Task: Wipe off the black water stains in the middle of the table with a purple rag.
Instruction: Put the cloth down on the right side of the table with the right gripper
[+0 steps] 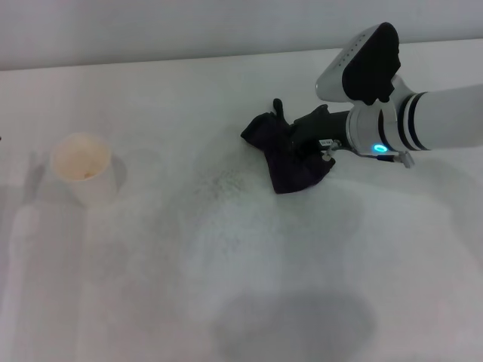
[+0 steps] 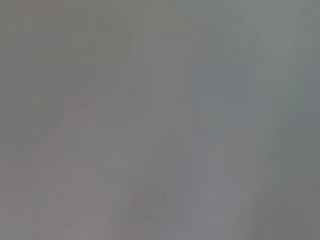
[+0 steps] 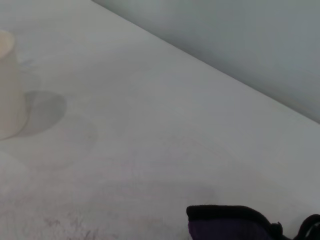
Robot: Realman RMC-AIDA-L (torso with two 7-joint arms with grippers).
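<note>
The purple rag (image 1: 290, 167) lies bunched on the white table (image 1: 226, 271), right of the middle. My right gripper (image 1: 302, 139) reaches in from the right and is shut on the rag, holding it down on the table. An edge of the rag also shows in the right wrist view (image 3: 225, 225). No glossy black water stain shows in any view; only faint grey speckles (image 1: 220, 181) lie just left of the rag. The left gripper is out of view, and the left wrist view shows only a grey blur.
A white paper cup (image 1: 83, 167) stands at the left of the table and also shows in the right wrist view (image 3: 7, 85). The table's far edge meets a grey wall (image 1: 189, 30) behind the rag.
</note>
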